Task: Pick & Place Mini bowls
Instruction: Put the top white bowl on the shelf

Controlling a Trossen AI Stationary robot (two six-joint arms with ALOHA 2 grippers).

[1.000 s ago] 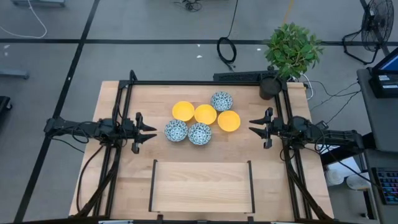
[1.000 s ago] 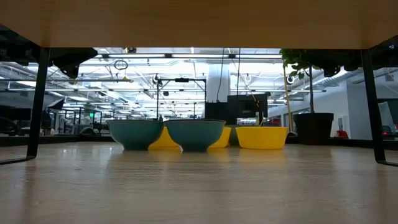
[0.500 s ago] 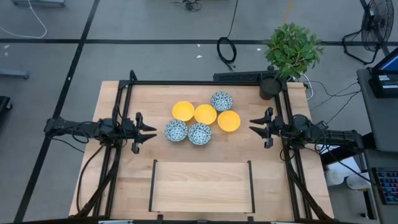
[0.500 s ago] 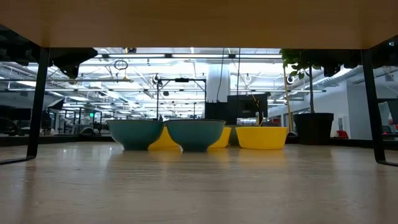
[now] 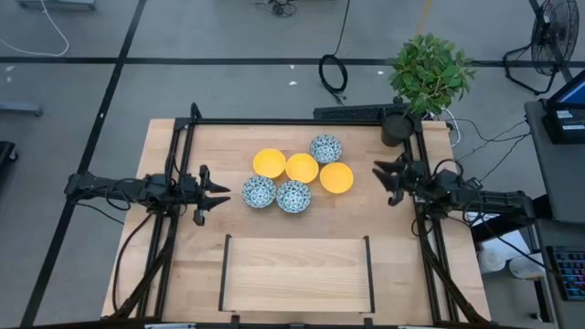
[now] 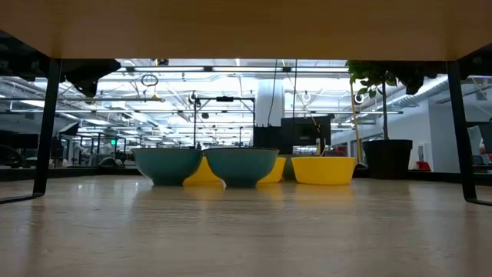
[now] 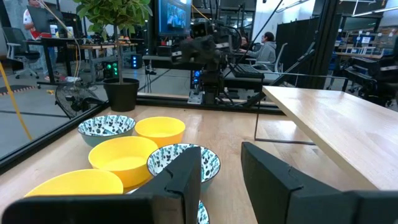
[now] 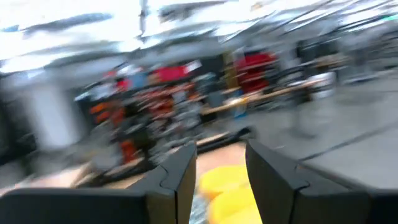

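Observation:
Six mini bowls sit clustered at the table's middle. Three are yellow (image 5: 269, 163) (image 5: 302, 167) (image 5: 336, 177) and three are blue-patterned (image 5: 325, 148) (image 5: 259, 192) (image 5: 293, 196). My left gripper (image 5: 222, 194) hovers open just left of the cluster, pointing at it. Its wrist view shows a patterned bowl (image 7: 183, 163) right ahead of the fingers (image 7: 186, 177). My right gripper (image 5: 381, 181) is open to the right of the nearest yellow bowl. Its wrist view is blurred and shows yellow bowls (image 8: 224, 177) ahead. In the low view the bowls (image 6: 241, 165) stand on their bases.
A dark plant pot (image 5: 395, 128) with a leafy plant stands at the far right corner. A raised wooden shelf (image 5: 297, 274) on black legs spans the near middle. Black frame rails (image 5: 302, 122) run along the far edge and both sides.
My right gripper has swung a little toward the far edge and turned, and its wrist view is blurred by the motion. The left arm and all the bowls have kept still.

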